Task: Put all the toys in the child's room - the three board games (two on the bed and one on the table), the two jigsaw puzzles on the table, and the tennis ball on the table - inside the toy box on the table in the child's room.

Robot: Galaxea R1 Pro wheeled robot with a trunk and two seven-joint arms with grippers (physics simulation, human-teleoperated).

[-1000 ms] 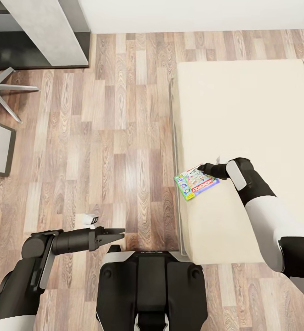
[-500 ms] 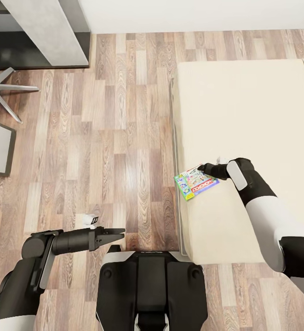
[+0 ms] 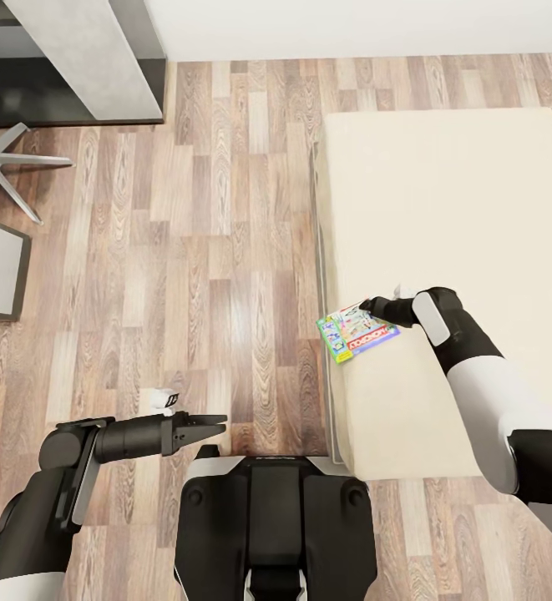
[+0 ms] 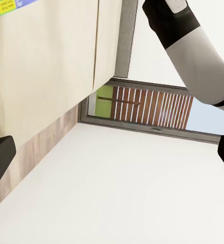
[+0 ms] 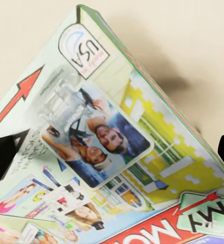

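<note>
Board game (image 3: 357, 333) on bed (image 3: 443, 209) corner, overhanging edge.

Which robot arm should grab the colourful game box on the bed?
The right. Its gripper is already at the flat white-green-yellow board game box near the cream bed's edge; the left gripper hangs over the floor.

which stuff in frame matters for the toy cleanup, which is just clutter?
Job:
- board game, at the bed's near corner, partly over the edge
- bed, where it lies
- right hand, at the game's far edge
- table, far left

Just there:
- chair legs
- wood floor
- left hand, idle
</note>
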